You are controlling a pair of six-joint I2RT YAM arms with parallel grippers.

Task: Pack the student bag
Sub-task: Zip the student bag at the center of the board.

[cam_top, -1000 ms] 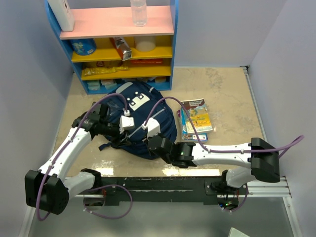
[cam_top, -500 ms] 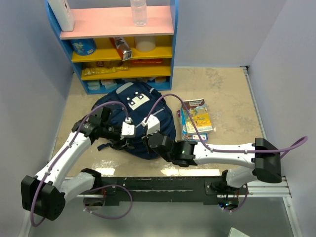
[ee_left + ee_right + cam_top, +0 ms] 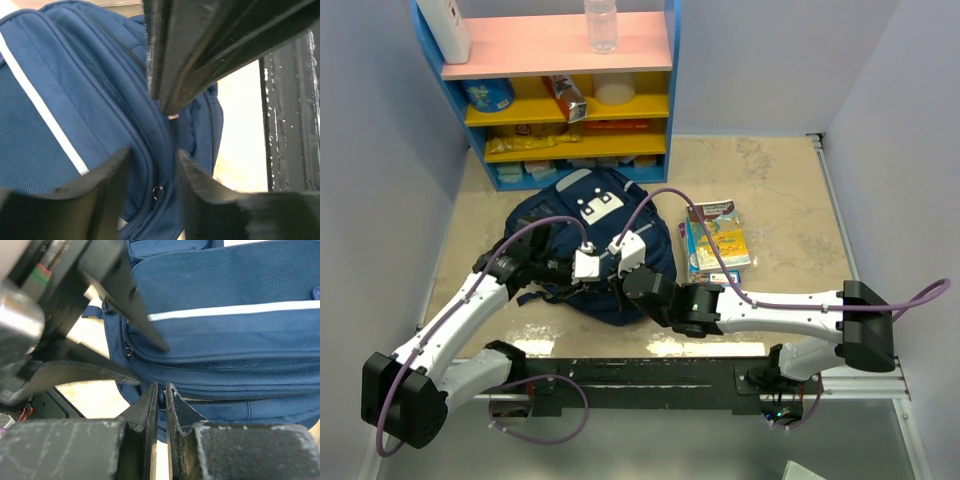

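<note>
The student bag (image 3: 582, 225), navy with thin light stripes and a white patch, lies flat in front of the shelf. My left gripper (image 3: 586, 272) is at the bag's near end. In the left wrist view it (image 3: 152, 155) is open, its fingers (image 3: 107, 180) astride a zip seam with a small metal ring (image 3: 157, 190). My right gripper (image 3: 623, 272) is next to it. In the right wrist view it (image 3: 161, 388) is shut on a small blue zip pull (image 3: 161, 398) at the end of the bag's (image 3: 225, 335) lower zip.
A blue shelf unit (image 3: 570, 100) with snacks and a bottle (image 3: 601, 25) stands at the back. Picture books (image 3: 717, 243) lie right of the bag. The black base rail (image 3: 650, 375) runs along the near edge. Grey walls close in both sides.
My left gripper has moved slightly to the right, at the bag's near end beside the right gripper. The right gripper has shifted slightly.
</note>
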